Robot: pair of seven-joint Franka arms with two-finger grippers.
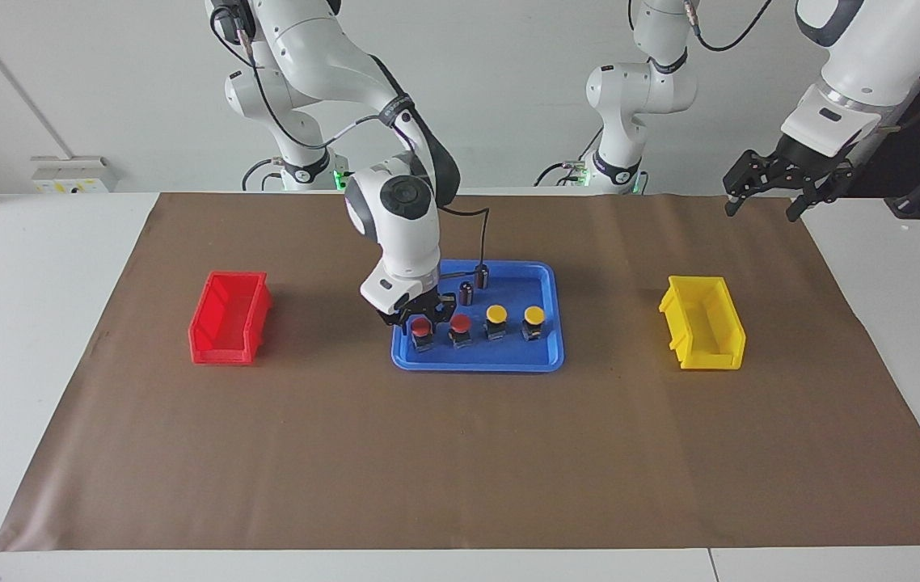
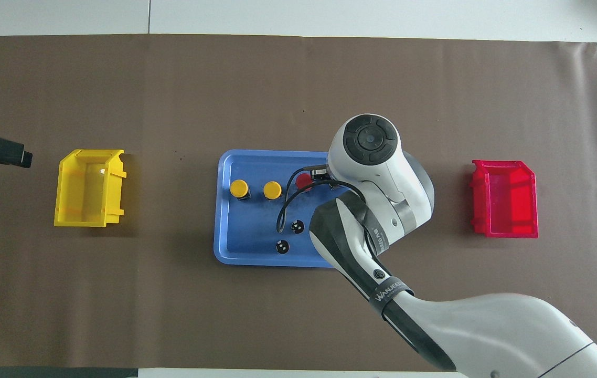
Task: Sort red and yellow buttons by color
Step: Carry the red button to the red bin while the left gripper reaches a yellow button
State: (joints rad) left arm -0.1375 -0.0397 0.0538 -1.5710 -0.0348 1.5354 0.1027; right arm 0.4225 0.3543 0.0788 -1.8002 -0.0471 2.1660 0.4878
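Note:
Four buttons stand in a row in the blue tray (image 1: 545, 279), which also shows in the overhead view (image 2: 223, 210). Two red buttons (image 1: 422, 326) (image 1: 460, 324) stand toward the right arm's end and two yellow buttons (image 1: 496, 314) (image 1: 534, 315) toward the left arm's end. My right gripper (image 1: 423, 317) is down over the end red button, open, with a finger on each side of its cap. In the overhead view the arm hides that button; the other red button (image 2: 304, 181) and both yellow buttons (image 2: 239, 188) (image 2: 272, 189) show. My left gripper (image 1: 761, 208) waits, open and empty, raised past the yellow bin.
A red bin (image 1: 230, 318) stands at the right arm's end of the brown mat and a yellow bin (image 1: 702, 322) at the left arm's end. Two dark capless cylinders (image 1: 466, 293) (image 1: 483, 276) stand in the tray, nearer to the robots than the buttons.

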